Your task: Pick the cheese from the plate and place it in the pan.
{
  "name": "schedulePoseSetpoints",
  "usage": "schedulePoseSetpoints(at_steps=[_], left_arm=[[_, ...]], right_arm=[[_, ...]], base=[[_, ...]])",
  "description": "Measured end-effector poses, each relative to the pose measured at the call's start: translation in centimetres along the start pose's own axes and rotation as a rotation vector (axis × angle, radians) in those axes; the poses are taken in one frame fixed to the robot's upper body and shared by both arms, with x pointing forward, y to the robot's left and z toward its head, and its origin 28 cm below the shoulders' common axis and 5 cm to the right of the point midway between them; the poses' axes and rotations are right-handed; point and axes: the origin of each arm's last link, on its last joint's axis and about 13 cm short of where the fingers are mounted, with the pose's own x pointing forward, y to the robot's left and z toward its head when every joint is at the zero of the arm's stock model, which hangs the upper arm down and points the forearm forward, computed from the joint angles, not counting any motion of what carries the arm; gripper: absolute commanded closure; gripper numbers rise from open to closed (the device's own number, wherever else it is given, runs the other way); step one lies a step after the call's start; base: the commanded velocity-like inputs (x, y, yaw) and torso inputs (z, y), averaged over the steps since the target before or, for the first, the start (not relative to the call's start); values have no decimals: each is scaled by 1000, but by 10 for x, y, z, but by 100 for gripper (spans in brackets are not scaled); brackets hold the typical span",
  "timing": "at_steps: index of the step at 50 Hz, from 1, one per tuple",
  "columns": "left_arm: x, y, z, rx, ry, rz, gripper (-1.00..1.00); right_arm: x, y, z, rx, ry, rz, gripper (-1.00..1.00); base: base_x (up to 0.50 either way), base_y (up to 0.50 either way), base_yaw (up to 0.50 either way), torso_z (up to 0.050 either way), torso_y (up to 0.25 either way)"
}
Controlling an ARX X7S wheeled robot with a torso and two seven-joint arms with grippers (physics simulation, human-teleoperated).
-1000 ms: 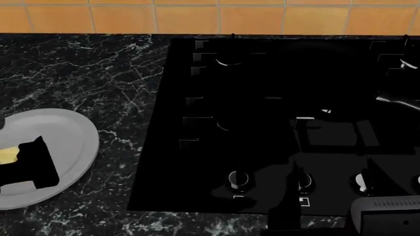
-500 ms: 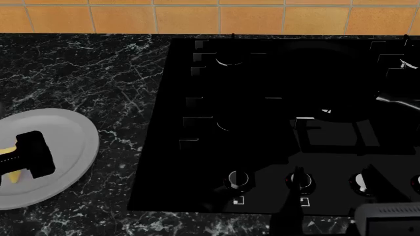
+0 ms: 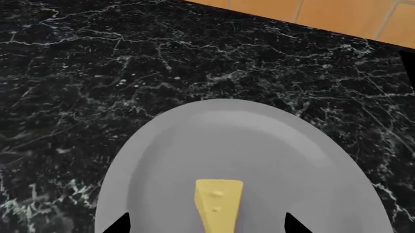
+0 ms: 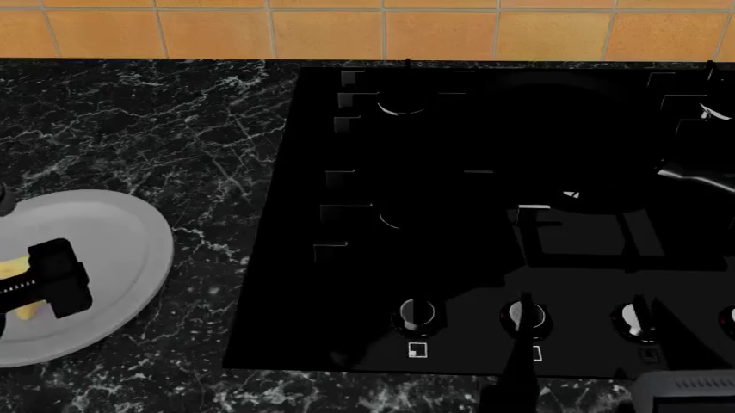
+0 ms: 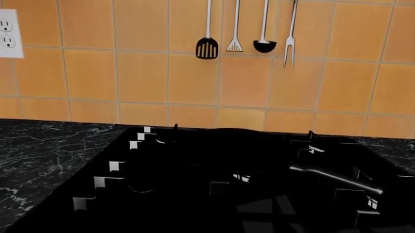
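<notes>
The light-grey plate (image 4: 115, 228) lies on the black marble counter at the left; it also shows in the left wrist view (image 3: 233, 141). The pale-yellow cheese (image 3: 218, 204) wedge lies on it, and in the head view the cheese (image 4: 16, 268) is mostly hidden by my left gripper (image 4: 55, 280). My left gripper (image 3: 206, 225) is open, its two fingertips either side of the cheese and apart from it. The black pan (image 5: 259, 145) sits on the stove, barely distinct from it; its glossy handle (image 4: 693, 177) points right. My right gripper (image 4: 687, 391) is low at the front right, its fingers lost against the dark stove.
The black stove (image 4: 460, 258) with grates and front knobs (image 4: 416, 315) fills the middle and right. Orange tiled wall (image 4: 344, 30) runs behind the counter. Utensils (image 5: 234, 29) hang on the wall above the stove. An outlet (image 5: 8, 33) is at the left.
My left gripper has shifted a little left and lower over the cheese on the plate. My right gripper has dropped toward the bottom edge of the head view.
</notes>
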Motion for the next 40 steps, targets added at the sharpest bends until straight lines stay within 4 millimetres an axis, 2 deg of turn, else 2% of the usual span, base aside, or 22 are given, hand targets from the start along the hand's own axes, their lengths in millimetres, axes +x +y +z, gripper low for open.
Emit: schedulePoseSetpoints(at_steps=[40], left_arm=[[21, -6, -20, 93, 66, 9, -100]], right_arm=[[-6, 4, -3, 24, 9, -1, -100]], base=[[0, 0, 0, 0, 0]])
